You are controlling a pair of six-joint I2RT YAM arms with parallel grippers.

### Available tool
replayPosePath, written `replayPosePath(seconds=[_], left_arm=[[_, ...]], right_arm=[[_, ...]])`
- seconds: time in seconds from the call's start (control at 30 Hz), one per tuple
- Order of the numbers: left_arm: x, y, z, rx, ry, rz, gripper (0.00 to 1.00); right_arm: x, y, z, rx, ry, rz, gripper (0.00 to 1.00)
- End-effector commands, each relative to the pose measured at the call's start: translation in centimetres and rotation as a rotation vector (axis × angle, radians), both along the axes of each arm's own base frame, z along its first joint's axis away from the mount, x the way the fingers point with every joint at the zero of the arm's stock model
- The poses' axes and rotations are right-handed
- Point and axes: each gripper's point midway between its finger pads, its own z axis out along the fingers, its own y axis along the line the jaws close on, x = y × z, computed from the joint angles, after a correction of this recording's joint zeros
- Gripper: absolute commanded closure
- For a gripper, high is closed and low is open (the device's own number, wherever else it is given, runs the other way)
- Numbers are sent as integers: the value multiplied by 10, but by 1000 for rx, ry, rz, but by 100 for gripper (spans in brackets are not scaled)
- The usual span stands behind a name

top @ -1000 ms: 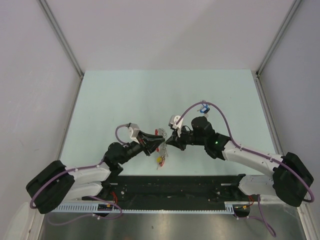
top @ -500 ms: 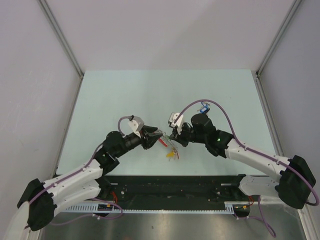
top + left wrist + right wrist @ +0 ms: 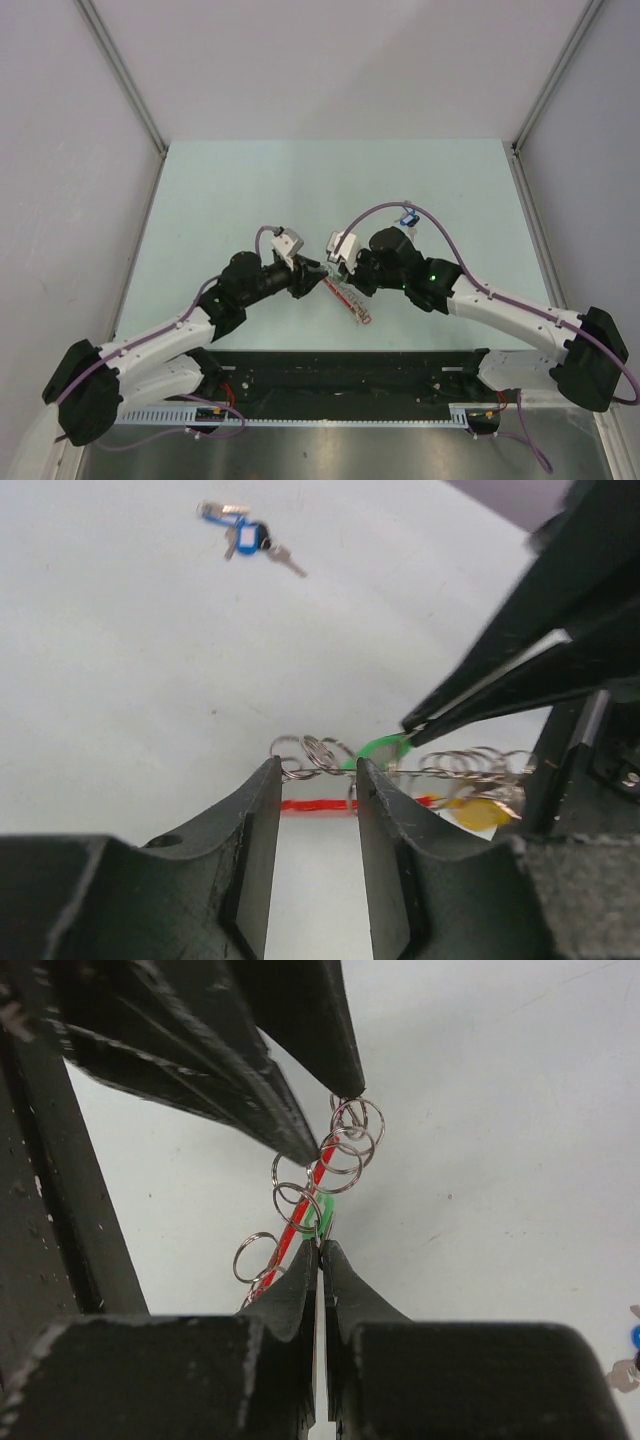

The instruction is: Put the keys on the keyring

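The keyring, silvery rings with a red loop and a yellow tag, hangs between my two grippers over mid-table. My left gripper has its jaws a narrow gap apart, with rings loose at the fingertips. My right gripper is shut on the green key, which lies among the rings. The green head also shows in the left wrist view. The blue key lies on the table behind the right arm, apart from both grippers; it also shows in the left wrist view.
The pale green table is walled by grey panels left, right and behind. A black rail runs along the near edge by the arm bases. A purple cable loops over the right arm near the blue key.
Both grippers have moved away from the near edge and slightly right, staying together. The left arm has turned its gripper a little. The bunch, which dangled below them, now trails to the lower right.
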Motion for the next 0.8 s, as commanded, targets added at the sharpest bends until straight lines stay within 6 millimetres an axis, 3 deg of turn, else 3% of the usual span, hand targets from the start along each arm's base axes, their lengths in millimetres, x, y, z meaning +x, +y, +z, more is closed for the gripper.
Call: replayPosePath(seconds=[0.0,0.2,0.43,0.57,0.77], left_arm=[[15,7,-20,51,41,93,60],[12,8,-20,45,42,83,57],[-2,7,13,-32,-65,17,56],[-14,7,21,-29,-132,-50,58],[-37,-4,9,-14,-176,-216,67]], right_arm=[[10,8,31,34,-89,-12,100],[10,9,21,4,-76,-13,100],[10,10,8,-32,-56,-13,100],[11,12,5,-33,-51,-10,100],[9,15,0,-30,-40,4,100]])
